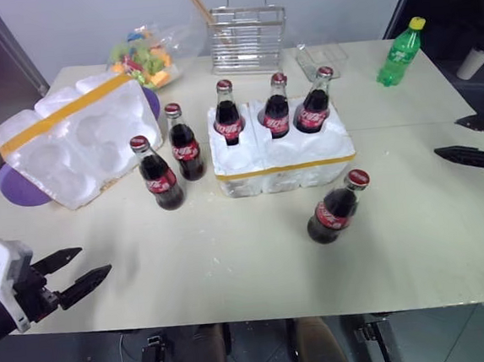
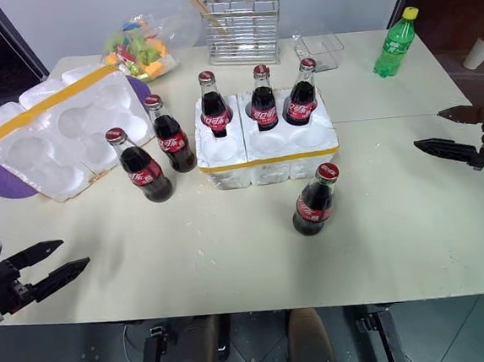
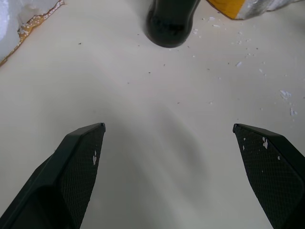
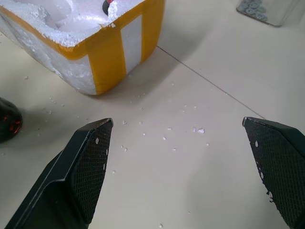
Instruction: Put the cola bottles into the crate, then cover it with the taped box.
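The crate [image 1: 283, 162], a low white foam block with a thin yellow band, sits mid-table. Three cola bottles [image 1: 276, 108] stand in its back wells, and its front wells are empty. Two more cola bottles [image 1: 185, 145] [image 1: 158, 175] stand on the table just left of it, and one [image 1: 336, 208] stands in front of its right corner. The taped box [image 1: 77, 140] lies at the far left, hollows up. My left gripper [image 1: 95, 260] is open near the table's front left edge. My right gripper [image 1: 447, 137] is open at the right edge, empty.
A wire rack [image 1: 246, 37], a bag of colourful items [image 1: 142, 58] and a clear container [image 1: 320, 55] line the back. A green bottle [image 1: 400, 53] stands back right. A purple plate [image 1: 18, 188] lies under the taped box. Foam crumbs dot the table.
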